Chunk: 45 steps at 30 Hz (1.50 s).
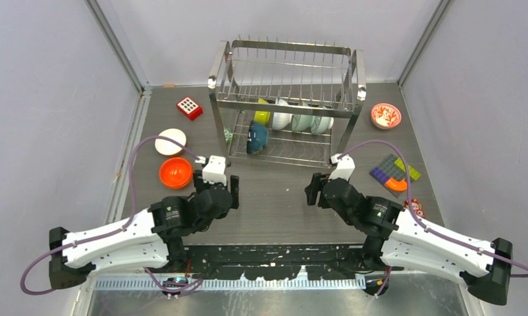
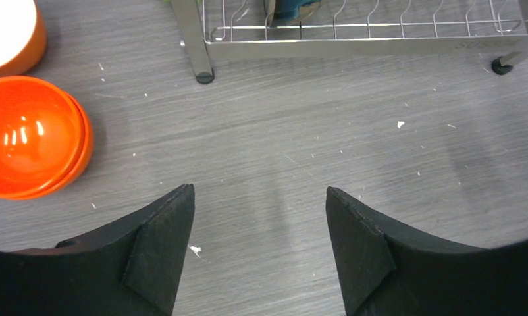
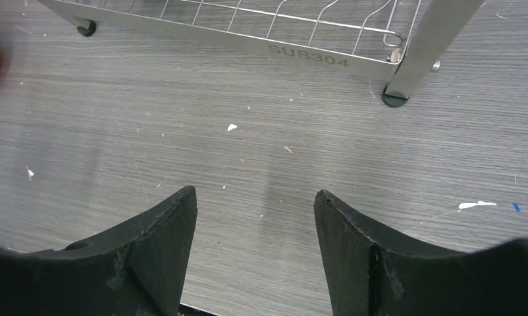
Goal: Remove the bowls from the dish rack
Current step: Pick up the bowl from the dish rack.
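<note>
SUS304 engraved on dish rack (image 3: pixel 301 56) lower front rail; faint mark in left wrist view, possibly same.

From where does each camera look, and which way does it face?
Top: above and behind the bases, looking down on the rack; left arm and right arm show.
Left wrist: on the left arm, facing table and orange bowl; open left tool shows.
Right wrist: on the right arm, facing the rack's front; open right tool shows.
Shared: both wrists see the rack's bottom rail.

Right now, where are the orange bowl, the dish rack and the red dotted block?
orange bowl (image 1: pixel 176 172), overhead view, centre of its hollow.
dish rack (image 1: pixel 288 47), overhead view, top rear bar.
red dotted block (image 1: pixel 189 107), overhead view, its top face.
</note>
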{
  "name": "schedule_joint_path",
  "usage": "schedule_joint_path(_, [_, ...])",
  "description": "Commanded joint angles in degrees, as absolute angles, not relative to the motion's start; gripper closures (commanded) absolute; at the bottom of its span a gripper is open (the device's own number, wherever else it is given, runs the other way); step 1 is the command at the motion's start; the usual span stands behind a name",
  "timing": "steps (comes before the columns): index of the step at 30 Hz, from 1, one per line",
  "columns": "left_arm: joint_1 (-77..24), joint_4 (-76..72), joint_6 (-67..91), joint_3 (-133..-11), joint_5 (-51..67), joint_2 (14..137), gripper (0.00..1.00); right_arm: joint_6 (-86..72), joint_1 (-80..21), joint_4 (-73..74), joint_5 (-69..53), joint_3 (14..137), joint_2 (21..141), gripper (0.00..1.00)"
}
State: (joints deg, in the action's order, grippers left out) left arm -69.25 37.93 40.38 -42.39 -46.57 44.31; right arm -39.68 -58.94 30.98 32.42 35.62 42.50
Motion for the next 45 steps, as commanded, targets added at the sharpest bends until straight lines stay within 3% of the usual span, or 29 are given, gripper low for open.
schedule_joint_path(1, [-69.35, 33.98, 37.89, -46.75, -53.00, 48.18, 0.24, -41.99, -59.24, 25.40, 36.29, 34.58, 43.61, 0.28])
schedule_joint_path(7, [-64.33, 28.44, 37.31, -45.00, -49.62, 49.10, 0.22, -48.46, -59.29, 20.60, 35.40, 33.13, 47.64, 0.09])
schedule_joint_path(14, [-54.02, 17.82, 38.14, -45.15, -31.99, 55.16, 0.28, -44.35, -59.30, 15.20, 31.18, 30.18, 44.08, 0.12])
schedule_joint_path(24, [-48.95, -2.48, 39.68, -42.04, -24.83, 61.86, 0.26, -44.81, -59.20, 11.70, 25.36, 24.08, 36.73, 0.18])
schedule_joint_path(30, [-41.15, -13.00, 37.79, -40.54, -13.86, 66.61, 0.28, -43.01, -59.28, 13.42, 23.28, 23.99, 33.18, 0.20])
schedule_joint_path(45, [-33.30, -31.89, 31.79, -36.26, -4.03, 74.73, 0.41, -40.61, -59.32, 17.25, 22.22, 22.74, 24.69, 0.23])
